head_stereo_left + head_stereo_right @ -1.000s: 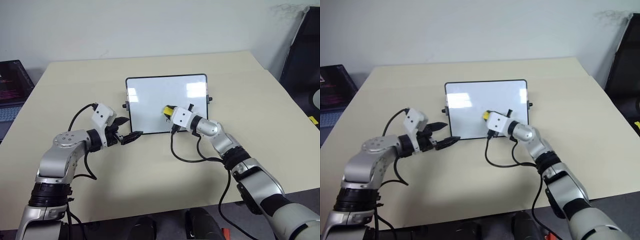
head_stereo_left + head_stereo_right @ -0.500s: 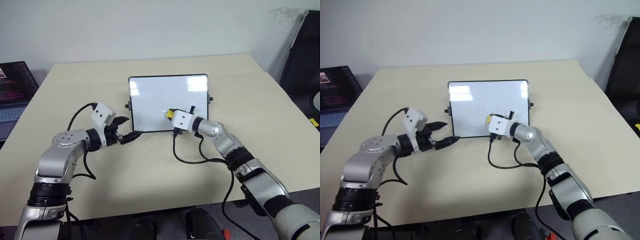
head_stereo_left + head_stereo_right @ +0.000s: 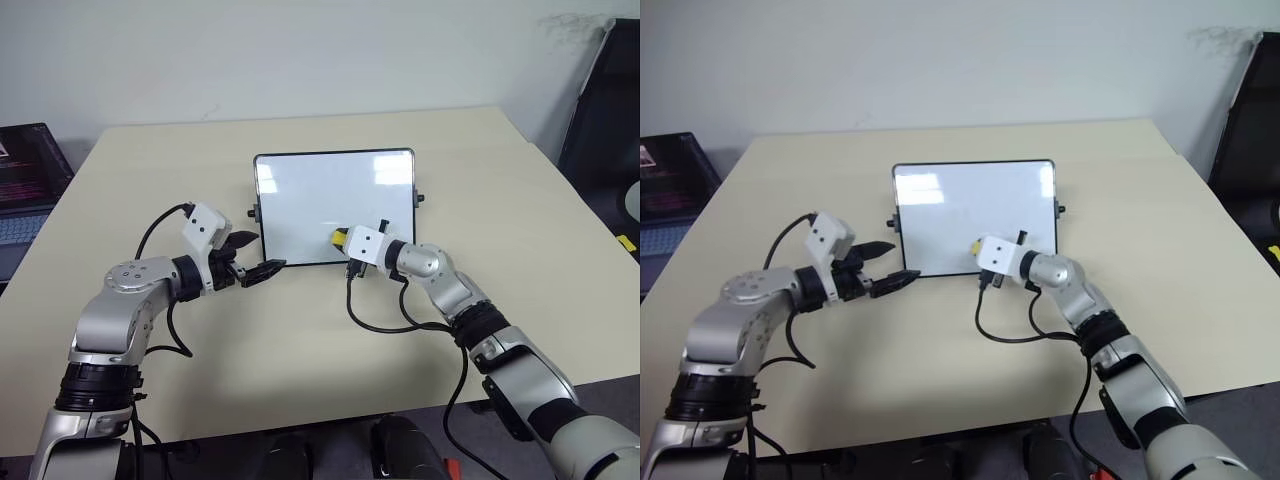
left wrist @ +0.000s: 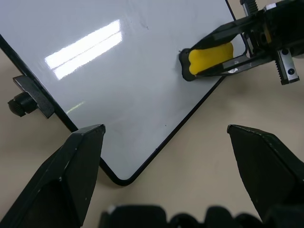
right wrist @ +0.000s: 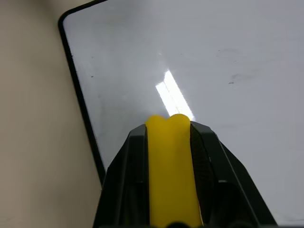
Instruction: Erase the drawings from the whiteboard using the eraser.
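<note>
Nearest, left gripper (image 3: 252, 268) hovers over the table (image 3: 300, 350) just off the whiteboard's (image 3: 320, 190) near-left corner, fingers spread wide, holding nothing, not touching the frame. Right gripper (image 3: 345, 240) sits over the board's near edge, toward its right side, clamped tight on the eraser (image 4: 210, 58); the yellow block is pinched between the black fingers (image 5: 205, 156), with its tip on or just above the white surface, contact can't be confirmed. Board lies flat mid-table with its side knob (image 4: 17, 103) clear of the left gripper. Surface looks almost clean: no clear drawings, only faint specks (image 5: 231, 81) in the right wrist view.

Risks, as judgement: the board is unheld, so a firm stroke could slide or rotate it away. The eraser is near the frame edge, so a stroke toward the robot may run off onto the table. Faint residue could get missed. Far left, a laptop (image 3: 25, 175) sits well apart.
</note>
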`<state>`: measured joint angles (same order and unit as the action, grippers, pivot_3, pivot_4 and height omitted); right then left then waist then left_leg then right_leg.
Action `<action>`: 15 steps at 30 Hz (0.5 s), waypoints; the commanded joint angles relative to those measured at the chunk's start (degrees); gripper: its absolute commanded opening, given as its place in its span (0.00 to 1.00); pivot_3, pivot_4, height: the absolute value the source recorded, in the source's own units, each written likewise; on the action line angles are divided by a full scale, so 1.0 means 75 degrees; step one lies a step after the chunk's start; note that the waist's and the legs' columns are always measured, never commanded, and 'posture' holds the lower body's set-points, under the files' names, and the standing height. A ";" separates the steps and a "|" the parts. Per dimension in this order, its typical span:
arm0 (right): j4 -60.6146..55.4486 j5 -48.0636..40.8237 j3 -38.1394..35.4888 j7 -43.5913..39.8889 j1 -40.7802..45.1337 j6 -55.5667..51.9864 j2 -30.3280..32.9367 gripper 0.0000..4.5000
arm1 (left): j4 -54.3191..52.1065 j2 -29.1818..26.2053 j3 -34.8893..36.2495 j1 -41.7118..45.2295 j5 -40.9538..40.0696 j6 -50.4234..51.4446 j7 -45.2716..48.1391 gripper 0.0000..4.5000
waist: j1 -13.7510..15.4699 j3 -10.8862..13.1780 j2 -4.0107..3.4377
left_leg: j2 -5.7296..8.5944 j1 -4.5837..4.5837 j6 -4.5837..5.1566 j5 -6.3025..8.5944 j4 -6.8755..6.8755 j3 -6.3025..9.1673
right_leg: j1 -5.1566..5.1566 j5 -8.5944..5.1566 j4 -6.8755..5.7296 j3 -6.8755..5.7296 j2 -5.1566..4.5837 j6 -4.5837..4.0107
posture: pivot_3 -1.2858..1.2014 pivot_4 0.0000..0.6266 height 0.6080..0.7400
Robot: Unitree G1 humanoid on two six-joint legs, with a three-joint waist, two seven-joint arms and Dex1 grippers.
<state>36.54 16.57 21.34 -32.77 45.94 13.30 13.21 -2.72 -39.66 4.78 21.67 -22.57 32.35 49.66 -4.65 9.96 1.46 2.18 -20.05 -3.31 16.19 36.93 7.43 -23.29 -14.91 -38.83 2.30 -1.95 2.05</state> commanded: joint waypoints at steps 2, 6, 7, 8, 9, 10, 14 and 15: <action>-0.0271 -0.0358 -0.0436 0.0201 0.0496 0.0283 -0.0131 0.19 | -0.0189 -0.0090 0.0159 0.0109 -0.0126 -0.0014 0.0072 1.00 | 0.0000 0.0010 0.0000 | -0.0001 -0.0006 0.0000 0.0000 -0.0001 0.0001 | -0.0005 0.0000 0.0003 -0.0002 -0.0001 0.0000 | 0.52 0.24 1.00; 0.0675 -0.0160 -0.0521 0.0911 0.1067 0.0729 -0.0271 0.19 | -0.0204 -0.0072 0.0148 0.0104 -0.0142 -0.0005 0.0077 1.00 | -0.0009 0.0017 -0.0001 | -0.0001 -0.0042 -0.0001 -0.0001 0.0000 -0.0001 | -0.0043 0.0001 0.0004 0.0001 -0.0008 -0.0001 | 0.52 0.24 1.00; 0.0958 -0.0108 -0.0511 0.1121 0.1184 0.0893 -0.0318 0.19 | -0.0210 -0.0071 0.0146 0.0101 -0.0145 -0.0002 0.0080 1.00 | -0.0006 0.0016 0.0000 | -0.0001 -0.0048 -0.0002 -0.0001 -0.0001 0.0001 | -0.0047 0.0001 0.0006 -0.0002 -0.0009 -0.0002 | 0.52 0.24 1.00; 0.1202 -0.0099 -0.0511 0.1274 0.1277 0.1024 -0.0377 0.19 | -0.0211 -0.0072 0.0146 0.0100 -0.0145 0.0000 0.0081 1.00 | -0.0002 0.0016 0.0000 | -0.0001 -0.0052 -0.0002 -0.0001 -0.0002 0.0003 | -0.0050 0.0001 0.0009 -0.0004 -0.0010 -0.0002 | 0.52 0.24 1.00; 0.1408 -0.0106 -0.0513 0.1359 0.1346 0.1110 -0.0441 0.19 | -0.0216 -0.0073 0.0149 0.0097 -0.0145 0.0003 0.0082 1.00 | -0.0001 0.0016 0.0000 | -0.0001 -0.0062 -0.0002 -0.0001 -0.0002 0.0006 | -0.0055 0.0001 0.0015 -0.0005 -0.0010 -0.0002 | 0.52 0.24 1.00; 0.1626 -0.0077 -0.0481 0.1406 0.1402 0.1180 -0.0507 0.19 | -0.0220 -0.0074 0.0152 0.0094 -0.0145 0.0007 0.0081 1.00 | 0.0000 0.0016 0.0000 | -0.0002 -0.0073 -0.0004 -0.0001 -0.0002 0.0006 | -0.0064 0.0001 0.0017 -0.0005 -0.0011 -0.0002 | 0.52 0.24 1.00; 0.2469 -0.0003 -0.0384 0.1247 0.1404 0.1151 -0.0767 0.19 | -0.0274 -0.0069 0.0165 0.0066 -0.0146 0.0040 0.0070 1.00 | -0.0026 0.0014 0.0002 | 0.0001 -0.0110 -0.0009 -0.0004 -0.0002 -0.0009 | -0.0106 0.0001 0.0014 0.0005 -0.0018 -0.0001 | 0.52 0.24 1.00; 0.2595 0.0017 -0.0351 0.1137 0.1337 0.1137 -0.0778 0.19 | -0.0284 -0.0070 0.0173 0.0057 -0.0146 0.0044 0.0064 1.00 | -0.0036 0.0014 0.0002 | 0.0000 -0.0106 -0.0008 -0.0003 -0.0002 -0.0011 | -0.0105 0.0001 0.0012 0.0007 -0.0017 -0.0002 | 0.52 0.24 1.00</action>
<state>53.34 16.14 18.09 -23.03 56.45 22.67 7.51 -2.73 -39.67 4.77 21.64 -22.71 32.81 50.16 -4.92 10.06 1.47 2.18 -20.81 -3.34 16.18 36.91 7.33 -24.07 -14.90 -38.80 2.37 -2.07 2.04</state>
